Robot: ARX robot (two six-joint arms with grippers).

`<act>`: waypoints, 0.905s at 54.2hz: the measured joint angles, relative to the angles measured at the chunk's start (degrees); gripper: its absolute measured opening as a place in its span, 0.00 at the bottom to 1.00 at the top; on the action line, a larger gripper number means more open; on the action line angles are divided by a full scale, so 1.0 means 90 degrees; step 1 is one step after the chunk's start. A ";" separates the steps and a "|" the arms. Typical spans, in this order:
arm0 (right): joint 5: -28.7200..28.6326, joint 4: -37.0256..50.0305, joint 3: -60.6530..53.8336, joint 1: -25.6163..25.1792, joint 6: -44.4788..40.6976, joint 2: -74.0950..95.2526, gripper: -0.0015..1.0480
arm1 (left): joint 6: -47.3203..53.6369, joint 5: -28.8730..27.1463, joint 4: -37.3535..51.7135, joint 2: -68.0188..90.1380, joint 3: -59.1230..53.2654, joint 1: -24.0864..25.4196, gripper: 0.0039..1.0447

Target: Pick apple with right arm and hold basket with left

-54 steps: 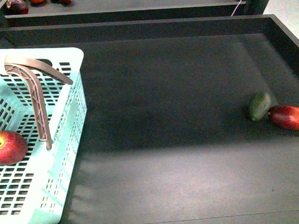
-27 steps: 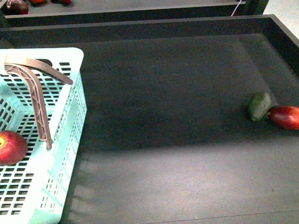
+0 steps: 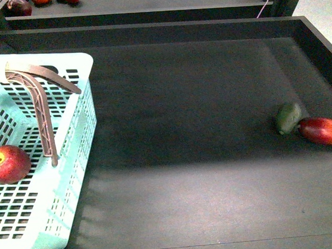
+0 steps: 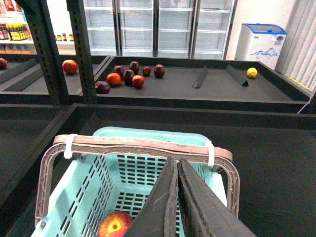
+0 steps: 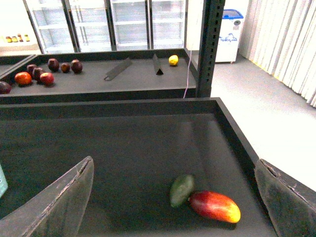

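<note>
The light teal basket (image 3: 74,161) stands at the left of the dark tray, its brown handle (image 3: 41,102) raised. The red apple (image 3: 8,163) lies on the basket floor, also seen in the left wrist view as the apple (image 4: 114,224). My left gripper (image 4: 177,165) is shut with nothing between its fingers, held back in front of the basket (image 4: 103,173) well short of the handle (image 4: 143,146). My right gripper (image 5: 175,170) is open wide held back short of the tray, facing its right side. Neither arm shows in the front view.
A small dark green fruit (image 3: 287,118) touches an elongated red-orange fruit (image 3: 322,131) at the tray's right; both show as the green fruit (image 5: 181,190) and the red-orange fruit (image 5: 215,206). Raised tray walls (image 3: 151,27) ring the surface. Shelves behind hold more fruit (image 4: 129,76).
</note>
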 joint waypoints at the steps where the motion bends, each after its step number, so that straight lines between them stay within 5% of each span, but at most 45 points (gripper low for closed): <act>1: 0.0000 0.0000 0.0000 0.0000 0.0002 0.0000 0.92 | 0.0000 0.0000 0.0000 0.0000 0.0000 0.0000 0.03; 36: 0.0000 0.0000 0.0000 0.0000 0.0000 0.0000 0.92 | -0.0005 0.0000 0.0000 -0.0002 0.0000 0.0000 0.03; 49: 0.0000 0.0000 0.0000 0.0000 0.0000 0.0000 0.92 | 0.0000 0.0000 0.0000 -0.0002 0.0000 0.0000 0.42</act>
